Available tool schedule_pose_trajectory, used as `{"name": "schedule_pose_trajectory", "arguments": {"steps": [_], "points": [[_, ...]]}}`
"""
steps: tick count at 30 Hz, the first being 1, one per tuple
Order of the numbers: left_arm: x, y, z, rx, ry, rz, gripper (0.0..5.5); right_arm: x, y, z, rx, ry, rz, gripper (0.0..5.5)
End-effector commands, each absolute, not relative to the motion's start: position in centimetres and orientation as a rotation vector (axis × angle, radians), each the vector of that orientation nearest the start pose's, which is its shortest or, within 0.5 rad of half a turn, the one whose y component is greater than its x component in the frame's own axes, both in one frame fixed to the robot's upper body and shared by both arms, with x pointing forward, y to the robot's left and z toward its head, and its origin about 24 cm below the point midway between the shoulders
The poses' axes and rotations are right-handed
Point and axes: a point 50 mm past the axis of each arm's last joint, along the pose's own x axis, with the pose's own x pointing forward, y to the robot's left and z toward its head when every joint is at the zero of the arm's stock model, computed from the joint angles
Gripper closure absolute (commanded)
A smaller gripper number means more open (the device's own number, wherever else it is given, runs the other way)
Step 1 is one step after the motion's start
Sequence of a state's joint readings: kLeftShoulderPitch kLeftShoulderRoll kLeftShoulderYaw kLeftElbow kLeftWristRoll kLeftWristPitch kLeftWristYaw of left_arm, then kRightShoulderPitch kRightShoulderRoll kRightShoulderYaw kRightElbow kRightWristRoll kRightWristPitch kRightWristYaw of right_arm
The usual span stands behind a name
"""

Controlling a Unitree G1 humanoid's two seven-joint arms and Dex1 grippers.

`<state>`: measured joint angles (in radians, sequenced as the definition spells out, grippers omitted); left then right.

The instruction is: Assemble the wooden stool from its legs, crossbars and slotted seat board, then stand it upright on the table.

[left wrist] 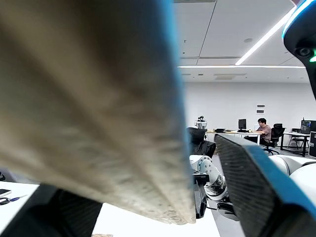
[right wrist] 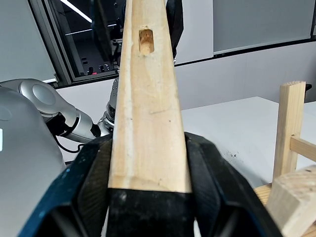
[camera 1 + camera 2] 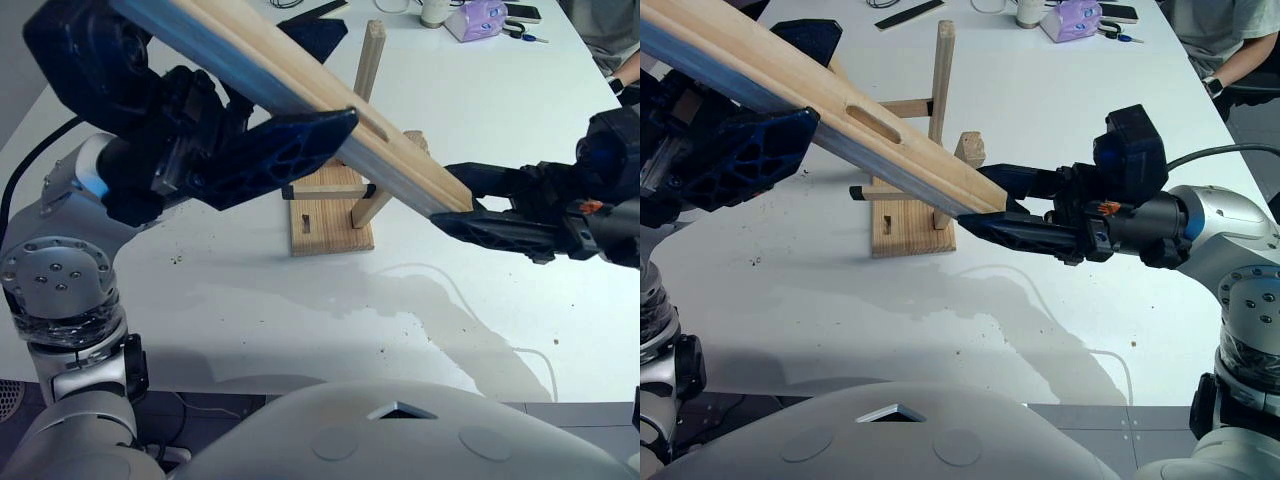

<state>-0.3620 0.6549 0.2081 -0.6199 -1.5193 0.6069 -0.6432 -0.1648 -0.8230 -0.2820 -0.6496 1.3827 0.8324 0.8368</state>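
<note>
I hold a long wooden board [image 3: 840, 105] up in the air over the white counter [image 3: 200, 290]. It slants down from my left to my right. My right claw [image 3: 978, 197] pinches the low end, one finger on each side, so the board sticks straight out from between them. My left claw [image 3: 820, 75] is open around the board higher up, just beside its slot [image 3: 875, 125]. Under the board, a flat wooden piece [image 3: 902, 232] lies on the counter. A leg [image 3: 940, 80] stands up from it, and a crossbar [image 3: 902, 107] is joined to the leg.
</note>
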Motion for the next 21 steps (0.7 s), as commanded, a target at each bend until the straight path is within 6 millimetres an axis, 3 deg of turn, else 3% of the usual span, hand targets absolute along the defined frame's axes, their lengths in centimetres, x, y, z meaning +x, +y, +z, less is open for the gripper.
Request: {"name": "schedule_pose_trajectory", "arguments": {"steps": [1,5,10,13,16,21], "points": [[19.5,14.2,24.5,-0.321,-0.275,-1.510,2.65,18.3,-16.8,21.7,0.167,0.044,1.474,3.44],[19.3,14.0,23.3,-0.299,-0.212,-1.545,3.30,18.1,-16.7,21.3,0.120,0.053,1.480,3.44],[19.2,14.5,22.6,-0.270,-0.164,-1.560,3.39,18.2,-16.9,21.0,0.042,0.065,1.477,3.44],[19.3,15.1,22.8,-0.255,-0.165,-1.558,3.44,18.5,-17.1,20.6,-0.009,0.083,1.441,3.44],[19.6,15.7,23.2,-0.242,-0.178,-1.539,3.44,18.9,-17.4,20.6,-0.032,0.076,1.409,2.83],[19.7,17.8,24.9,-0.214,-0.256,-1.443,3.44,19.3,-19.3,22.8,0.087,-0.036,1.368,2.50]]}}
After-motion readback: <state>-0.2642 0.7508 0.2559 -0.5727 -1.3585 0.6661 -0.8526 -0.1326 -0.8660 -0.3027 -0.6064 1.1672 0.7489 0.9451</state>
